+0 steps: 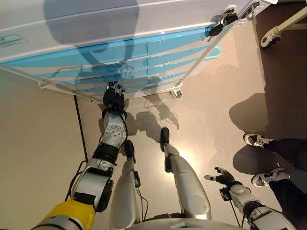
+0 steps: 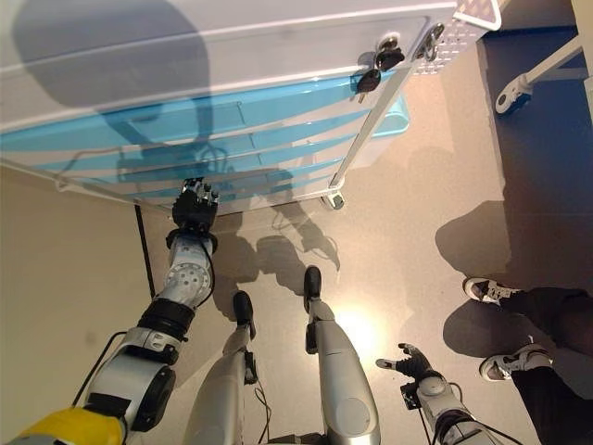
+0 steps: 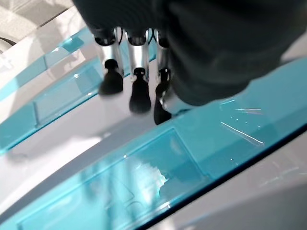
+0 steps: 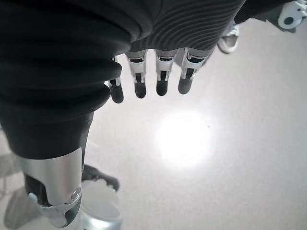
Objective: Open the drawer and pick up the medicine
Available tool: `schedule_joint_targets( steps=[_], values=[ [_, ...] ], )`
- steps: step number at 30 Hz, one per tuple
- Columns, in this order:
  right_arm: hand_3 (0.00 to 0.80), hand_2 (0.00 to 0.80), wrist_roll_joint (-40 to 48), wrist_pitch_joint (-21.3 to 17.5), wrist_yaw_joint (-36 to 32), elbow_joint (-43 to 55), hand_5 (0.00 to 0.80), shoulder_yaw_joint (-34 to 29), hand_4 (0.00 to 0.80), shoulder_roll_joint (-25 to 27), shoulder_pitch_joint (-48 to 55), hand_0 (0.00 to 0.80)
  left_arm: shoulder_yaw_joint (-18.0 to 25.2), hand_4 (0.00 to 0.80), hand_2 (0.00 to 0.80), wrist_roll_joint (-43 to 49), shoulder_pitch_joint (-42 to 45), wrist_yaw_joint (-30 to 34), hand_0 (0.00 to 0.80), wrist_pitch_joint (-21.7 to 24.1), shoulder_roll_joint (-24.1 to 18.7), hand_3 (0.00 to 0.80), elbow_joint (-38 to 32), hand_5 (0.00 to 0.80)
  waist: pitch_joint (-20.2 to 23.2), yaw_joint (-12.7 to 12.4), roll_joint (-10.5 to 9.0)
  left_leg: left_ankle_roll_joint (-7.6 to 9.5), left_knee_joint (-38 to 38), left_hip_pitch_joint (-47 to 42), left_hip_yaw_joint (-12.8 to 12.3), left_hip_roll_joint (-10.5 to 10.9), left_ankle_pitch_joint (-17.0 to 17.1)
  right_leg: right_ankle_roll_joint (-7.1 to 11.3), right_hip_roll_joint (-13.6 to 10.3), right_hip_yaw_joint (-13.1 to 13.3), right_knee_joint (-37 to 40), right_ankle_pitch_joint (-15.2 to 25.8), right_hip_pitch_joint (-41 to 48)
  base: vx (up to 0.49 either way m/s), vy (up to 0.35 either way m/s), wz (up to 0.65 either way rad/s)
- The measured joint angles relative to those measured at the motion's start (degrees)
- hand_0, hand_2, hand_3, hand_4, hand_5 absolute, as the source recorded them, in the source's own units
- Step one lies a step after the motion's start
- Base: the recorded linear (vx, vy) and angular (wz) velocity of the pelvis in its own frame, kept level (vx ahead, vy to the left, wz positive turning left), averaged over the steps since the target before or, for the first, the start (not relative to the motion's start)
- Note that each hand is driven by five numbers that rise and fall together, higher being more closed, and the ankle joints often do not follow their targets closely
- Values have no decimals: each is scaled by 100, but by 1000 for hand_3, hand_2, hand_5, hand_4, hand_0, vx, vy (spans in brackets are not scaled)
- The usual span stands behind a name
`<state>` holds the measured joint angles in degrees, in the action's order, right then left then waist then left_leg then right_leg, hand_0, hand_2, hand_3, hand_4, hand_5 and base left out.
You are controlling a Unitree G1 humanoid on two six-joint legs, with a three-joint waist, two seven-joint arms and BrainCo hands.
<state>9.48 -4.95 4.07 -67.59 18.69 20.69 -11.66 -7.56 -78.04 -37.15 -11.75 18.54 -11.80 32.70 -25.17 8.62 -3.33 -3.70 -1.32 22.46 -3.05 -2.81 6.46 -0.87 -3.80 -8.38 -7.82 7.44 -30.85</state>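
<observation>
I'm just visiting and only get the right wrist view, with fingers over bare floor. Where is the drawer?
Observer: In front of the robot. A white cart carries a stack of blue drawers.
Operator: Is anything touching them?
Observer: The left hand is up against a lower drawer front with its fingers straight. I cannot tell whether the tips touch.
Operator: Any medicine to see?
Observer: None shows in any view.

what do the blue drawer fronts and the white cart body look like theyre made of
The drawer fronts look like translucent turquoise plastic with a glossy finish: light glints off them and shapes show faintly through. The cart body seems to be smooth white plastic or painted metal, hard to tell which. The left hand reaches at the drawers; the right hand hangs idle.
</observation>
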Motion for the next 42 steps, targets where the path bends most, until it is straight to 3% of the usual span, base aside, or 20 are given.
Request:
schedule_joint_targets(
  steps=[27, 31, 37, 42],
  values=[
    [0, 0, -2, -2, -192, 7, 0, 23, 0, -18, 3, 0, -165, 800, 800, -33, 129, 283, 800, -285, 54, 800, -9, 800, -28, -17, -5, -15, -50, -109, 42, 52, -41, -21, -53, -2, -34, -61, 145, 8, -1, 1],
    [0, 0, -2, -2, -234, 15, 0, 20, 0, -22, 5, 0, -289, 800, 800, -44, 447, 455, 800, -416, 129, 800, -124, 800, -63, -44, 3, -27, -39, -251, 123, 55, -48, -68, -53, -3, -48, -94, 313, -16, -18, 9],
    [0, 0, -10, -5, -250, 12, 0, 10, 0, -35, -3, 0, -723, 800, 800, -41, 1221, 792, 800, -623, 288, 800, -458, 800, -105, -332, -12, -43, -168, -290, 269, 56, -60, -20, -64, -7, -323, -269, 369, -38, -45, 12],
    [0, 0, -112, -9, -269, 2, 0, 15, 0, -63, -14, 0, -842, 800, 800, -39, 1820, 1017, 800, -736, 285, 800, -648, 800, -128, -425, -25, -27, -326, -265, 401, 12, -127, -41, -32, -27, -604, -396, 332, -33, -68, 9]
  ],
)
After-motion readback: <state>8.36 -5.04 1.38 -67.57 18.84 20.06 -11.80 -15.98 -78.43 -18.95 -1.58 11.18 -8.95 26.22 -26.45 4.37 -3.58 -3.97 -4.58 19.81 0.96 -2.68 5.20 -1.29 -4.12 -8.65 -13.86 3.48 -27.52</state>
